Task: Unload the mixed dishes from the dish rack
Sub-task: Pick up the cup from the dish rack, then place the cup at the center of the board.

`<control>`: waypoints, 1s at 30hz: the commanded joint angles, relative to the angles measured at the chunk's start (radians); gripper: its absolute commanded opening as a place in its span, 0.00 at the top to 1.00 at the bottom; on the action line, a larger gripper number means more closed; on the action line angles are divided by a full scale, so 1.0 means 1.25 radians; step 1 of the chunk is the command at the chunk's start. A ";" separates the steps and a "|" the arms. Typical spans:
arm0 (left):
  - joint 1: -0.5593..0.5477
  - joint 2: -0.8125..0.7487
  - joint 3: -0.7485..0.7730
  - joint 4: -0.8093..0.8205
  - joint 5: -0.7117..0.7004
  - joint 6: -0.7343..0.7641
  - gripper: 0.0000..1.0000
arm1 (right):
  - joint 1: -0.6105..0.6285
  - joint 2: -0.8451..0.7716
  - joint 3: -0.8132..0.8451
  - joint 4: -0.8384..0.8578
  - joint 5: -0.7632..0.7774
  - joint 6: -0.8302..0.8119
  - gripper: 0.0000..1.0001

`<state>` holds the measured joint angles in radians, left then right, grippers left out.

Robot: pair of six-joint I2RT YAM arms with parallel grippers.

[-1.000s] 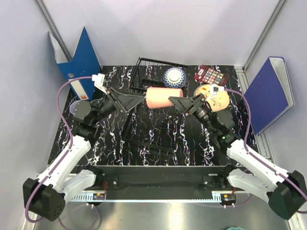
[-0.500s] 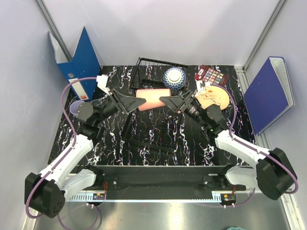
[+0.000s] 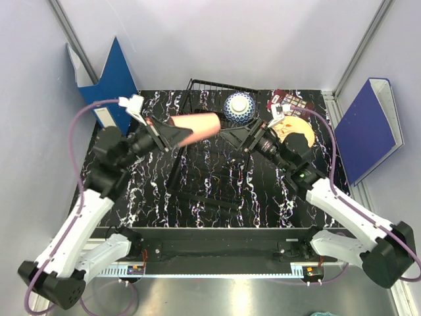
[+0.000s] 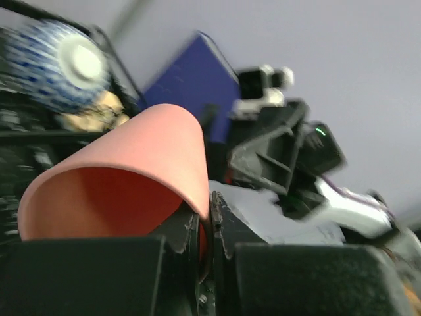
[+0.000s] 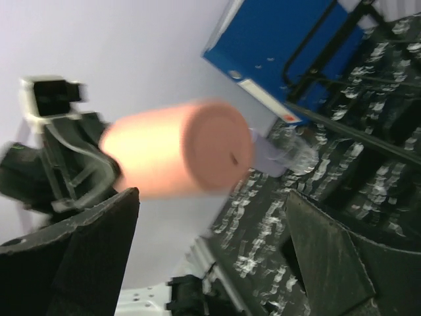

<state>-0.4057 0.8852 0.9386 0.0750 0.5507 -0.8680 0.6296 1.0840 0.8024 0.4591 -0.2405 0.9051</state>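
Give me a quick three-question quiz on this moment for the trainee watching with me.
1. True or false: the right gripper is shut on the salmon-pink cup.
2. Where is the blue-and-white bowl? A: inside the dish rack. B: held by the right gripper. C: inside the cup.
3. Fill in: the left gripper pinches the cup by its ____.

Key: 1 false, the right gripper stands open and the left gripper holds the cup. 2 A. 3 rim.
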 commanded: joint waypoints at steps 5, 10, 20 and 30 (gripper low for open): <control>0.002 -0.027 0.219 -0.763 -0.641 0.233 1.00 | 0.029 -0.092 0.021 -0.330 0.189 -0.189 0.00; 0.009 0.024 0.206 -0.963 -0.828 0.217 1.00 | 0.034 -0.115 -0.014 -0.360 0.237 -0.202 0.00; 0.209 0.153 0.097 -0.876 -0.730 0.222 1.00 | 0.034 -0.150 -0.081 -0.349 0.217 -0.213 0.01; 0.378 0.340 0.117 -0.751 -0.660 0.240 1.00 | 0.034 -0.162 -0.101 -0.345 0.238 -0.238 0.00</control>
<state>0.0280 1.2400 1.0470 -0.9688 -0.3222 -0.5854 0.6621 0.8726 0.6785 0.0036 0.0345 0.6357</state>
